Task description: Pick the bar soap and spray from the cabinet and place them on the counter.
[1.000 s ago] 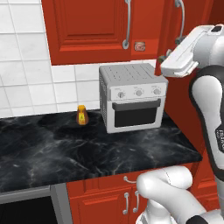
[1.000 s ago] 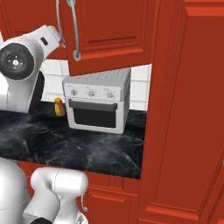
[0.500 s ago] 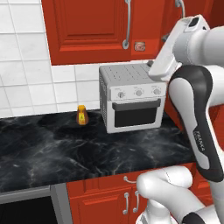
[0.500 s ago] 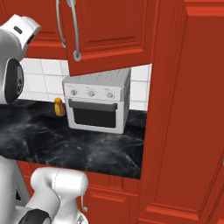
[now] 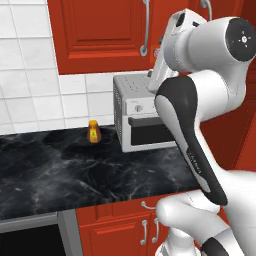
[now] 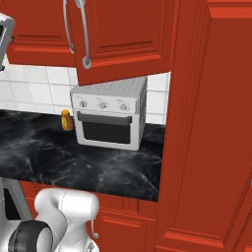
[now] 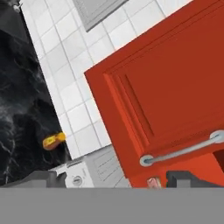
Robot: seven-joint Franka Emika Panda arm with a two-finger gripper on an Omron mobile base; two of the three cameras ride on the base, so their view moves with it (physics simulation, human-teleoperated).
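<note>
Left base view: the arm rises in front of the toaster oven (image 5: 142,117), its wrist lifted to the lower edge of the cabinet (image 5: 105,35), whose right door stands open. A small orange bottle (image 5: 93,131) stands on the black desk (image 5: 75,175), well left of the oven

Right base view: one cabinet door (image 6: 123,37) stands ajar, swung out over the oven (image 6: 109,118); its long silver handle (image 6: 82,34) hangs at the near edge. The orange bottle (image 6: 66,120) sits just left of the oven

Hand view: the hand (image 7: 111,177) is spread wide with nothing in it, its two fingertips (image 7: 41,177) low in the picture, aimed at the bottom corner of the door (image 7: 170,83) just under the handle (image 7: 183,151). A small pinkish patch (image 7: 152,182) past the door's edge may be the soap; too little shows to be sure. The spray is hidden behind the doors

Judgement: the soap should be light, stiff and slick, best pinched across its narrow sides. The spray is taller, light plastic and tippy; take it round the body below the neck, not by the trigger
</note>
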